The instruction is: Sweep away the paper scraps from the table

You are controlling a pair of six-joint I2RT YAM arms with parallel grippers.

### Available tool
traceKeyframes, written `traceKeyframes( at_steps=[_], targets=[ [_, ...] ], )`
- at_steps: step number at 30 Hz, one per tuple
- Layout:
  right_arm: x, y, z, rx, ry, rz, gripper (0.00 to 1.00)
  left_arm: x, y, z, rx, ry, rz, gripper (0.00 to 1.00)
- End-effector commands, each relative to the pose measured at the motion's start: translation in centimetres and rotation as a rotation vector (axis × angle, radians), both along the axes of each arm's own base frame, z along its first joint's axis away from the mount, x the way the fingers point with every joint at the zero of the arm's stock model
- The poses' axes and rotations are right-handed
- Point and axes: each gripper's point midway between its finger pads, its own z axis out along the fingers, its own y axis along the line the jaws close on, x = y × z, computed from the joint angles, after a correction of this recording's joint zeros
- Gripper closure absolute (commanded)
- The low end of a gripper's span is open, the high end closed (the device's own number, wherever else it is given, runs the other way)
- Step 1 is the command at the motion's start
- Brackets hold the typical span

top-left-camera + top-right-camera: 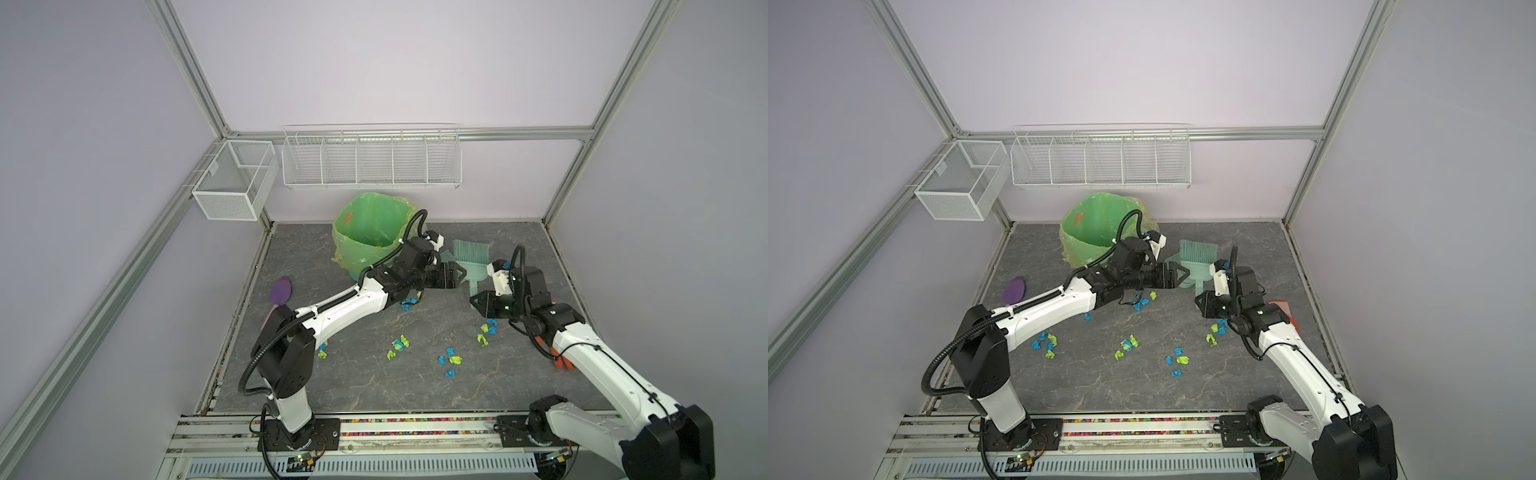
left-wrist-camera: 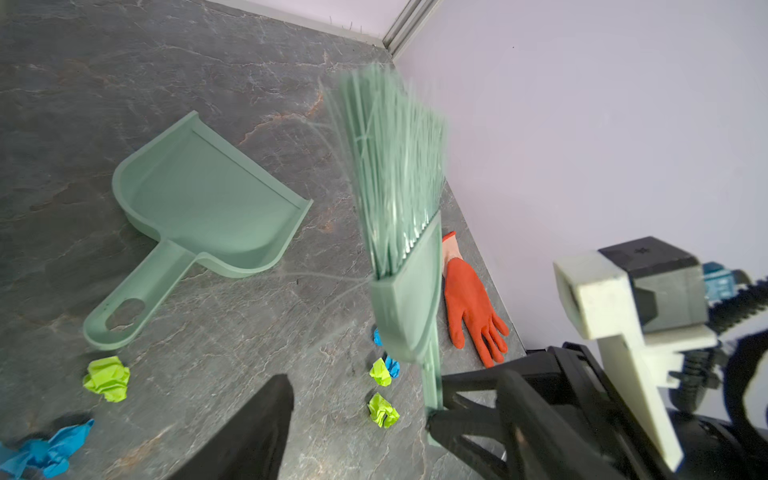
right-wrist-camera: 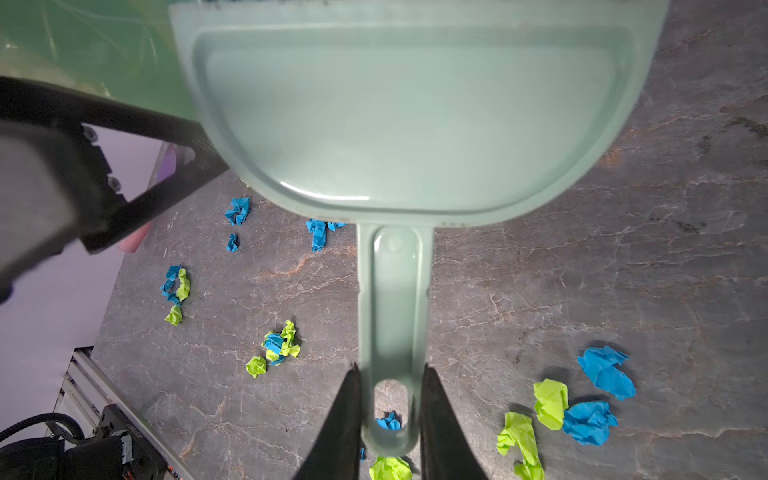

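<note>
Arms reaching to the far side of the table (image 1: 374,386), close to the bin (image 1: 370,232).
The right arm is bent at the elbow, and the right gripper (image 3: 388,374) is clamped on the handle of the brush (image 1: 471,254), whose bristles are clear of the surface. The left arm stretches across the middle; the left gripper (image 1: 459,276) is spread wide and empty, just short of the flat-lying dustpan (image 2: 208,199). The paper scraps (image 1: 400,345) lie scattered in blue and green clumps nearer the arm bases.

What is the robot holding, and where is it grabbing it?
The right gripper pinches the brush by the end of its handle. The left gripper holds nothing.
</note>
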Motion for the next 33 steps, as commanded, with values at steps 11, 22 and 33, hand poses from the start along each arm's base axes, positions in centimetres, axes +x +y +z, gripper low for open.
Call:
traceKeyframes(
  at_steps=[11, 22, 33],
  targets=[
    [0.0, 1.6, 0.5, 0.056, -0.032, 0.035, 0.94, 1.0, -1.6, 0.6, -0.063, 0.011, -0.008, 0.38],
    [-0.2, 2.2, 0.8, 0.066, -0.035, 0.053, 0.94, 1.2, -1.9, 0.4, -0.074, 0.020, -0.006, 0.58],
    [-0.3, 2.6, 0.7, 0.065, -0.029, 0.062, 0.78, 1.2, -1.9, 0.1, -0.062, 0.028, -0.003, 1.00]
  ],
)
